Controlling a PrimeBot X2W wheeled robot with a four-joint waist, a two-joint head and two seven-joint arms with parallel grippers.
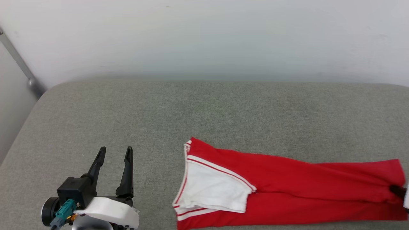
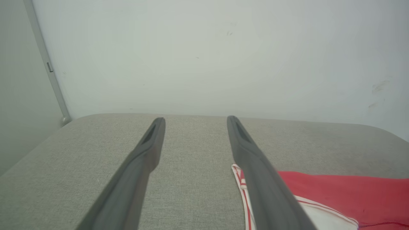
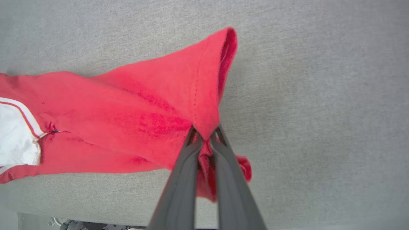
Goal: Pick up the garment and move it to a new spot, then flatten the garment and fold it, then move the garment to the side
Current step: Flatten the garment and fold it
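Note:
The garment (image 1: pixel 287 185), red with a white sleeve and red-white striped trim, lies stretched out along the near right part of the grey cushion (image 1: pixel 191 108). My right gripper (image 3: pixel 206 134) is shut on the garment's (image 3: pixel 143 111) red hem, which bunches between its fingers; in the head view its dark tip (image 1: pixel 397 191) shows at the far right edge. My left gripper (image 1: pixel 115 152) stands open at the lower left, apart from the cloth, with nothing between its fingers (image 2: pixel 153 134). The garment's sleeve end (image 2: pixel 319 198) lies just right of it.
A pale wall (image 1: pixel 204 38) rises behind the cushion, and a grey metal bar (image 1: pixel 19 64) slants down at the far left. The cushion's rounded left edge (image 1: pixel 25 127) and near edge (image 3: pixel 96 217) bound the surface.

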